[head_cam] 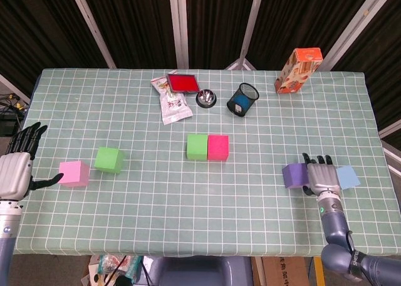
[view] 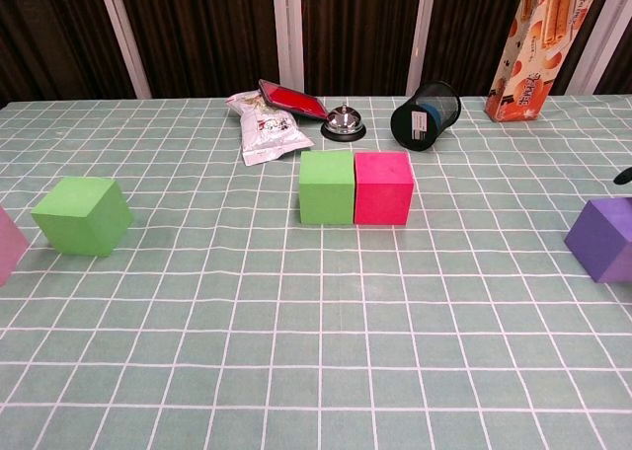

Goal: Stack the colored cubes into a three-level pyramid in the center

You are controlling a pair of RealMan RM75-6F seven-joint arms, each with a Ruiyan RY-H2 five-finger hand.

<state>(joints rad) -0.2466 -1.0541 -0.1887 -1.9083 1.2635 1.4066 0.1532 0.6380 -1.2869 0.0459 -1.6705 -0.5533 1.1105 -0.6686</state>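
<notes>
Two cubes, green cube (head_cam: 197, 147) and red cube (head_cam: 218, 147), touch side by side at frame center; nothing stacked yet. Four remain scattered: second green (head_cam: 108, 159) and pink (head_cam: 74, 173) lower left, purple (head_cam: 292, 175) and blue (head_cam: 347, 176) lower right. Left hand (head_cam: 17, 170) open, empty beside pink; right hand (head_cam: 322, 177) empty, fingers extended, between purple and blue.

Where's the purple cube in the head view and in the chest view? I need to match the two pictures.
Head view: purple cube at lower right, just left of the right hand.
Chest view: purple cube at the right edge, partly cut off.
Shared landmark: the green cube and magenta cube side by side in the center; the purple cube lies to their right.
</notes>
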